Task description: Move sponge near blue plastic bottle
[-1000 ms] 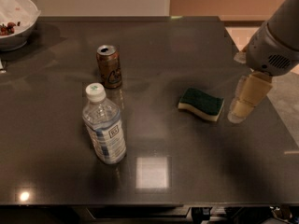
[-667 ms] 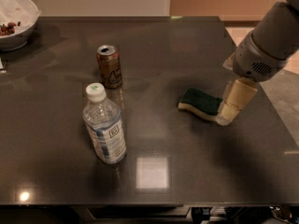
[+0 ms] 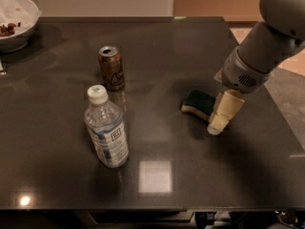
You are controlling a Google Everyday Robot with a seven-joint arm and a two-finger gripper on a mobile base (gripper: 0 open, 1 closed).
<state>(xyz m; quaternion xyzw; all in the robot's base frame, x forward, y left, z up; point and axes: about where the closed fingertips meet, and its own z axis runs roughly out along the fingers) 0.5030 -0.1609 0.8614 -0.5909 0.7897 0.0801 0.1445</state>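
The sponge (image 3: 197, 102), dark green on top with pale yellow foam below, lies flat on the dark table right of the middle. My gripper (image 3: 220, 115) reaches down from the upper right and covers the sponge's right end. It is open and does not hold the sponge. The blue plastic bottle (image 3: 106, 128), clear with a white cap and a pale blue label, stands upright left of the middle, well apart from the sponge.
A brown-orange soda can (image 3: 111, 68) stands just behind the bottle. A white bowl (image 3: 16, 22) with some food sits at the far left corner. The table (image 3: 162, 46) ends at the right just beyond my arm.
My gripper has moved left and down from beside the sponge to over its right end. The sponge, bottle and can have stayed in place.
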